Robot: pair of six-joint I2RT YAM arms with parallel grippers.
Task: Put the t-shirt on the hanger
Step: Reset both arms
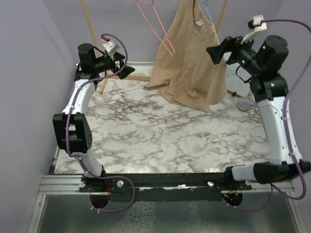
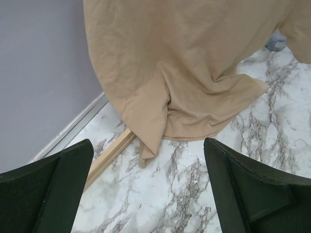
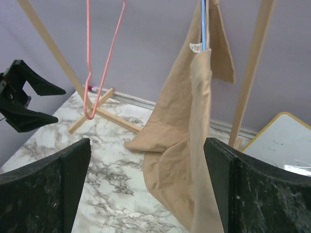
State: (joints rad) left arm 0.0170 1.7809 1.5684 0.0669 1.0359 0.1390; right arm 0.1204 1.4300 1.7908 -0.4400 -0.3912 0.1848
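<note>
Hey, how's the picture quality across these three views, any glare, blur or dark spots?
Top external: soft even light, sharp, a pale sheen on the marble table near its front edge. Left wrist: the t-shirt is crisp with gentle fold shadows; the left tool is nearly featureless black. Right wrist: the hanger and t-shirt are sharp; the right tool is dark too.

**Marbled worktop, wooden rack, spare pink hanger**

A white-and-grey marbled worktop (image 1: 160,141) carries a wooden rack (image 3: 254,63) along its far edge. A pink wire hanger (image 3: 88,58) hangs above that edge. Near the far-right corner sit a small grey-blue object (image 1: 244,103) and a yellow-rimmed white board (image 3: 284,141).
</note>
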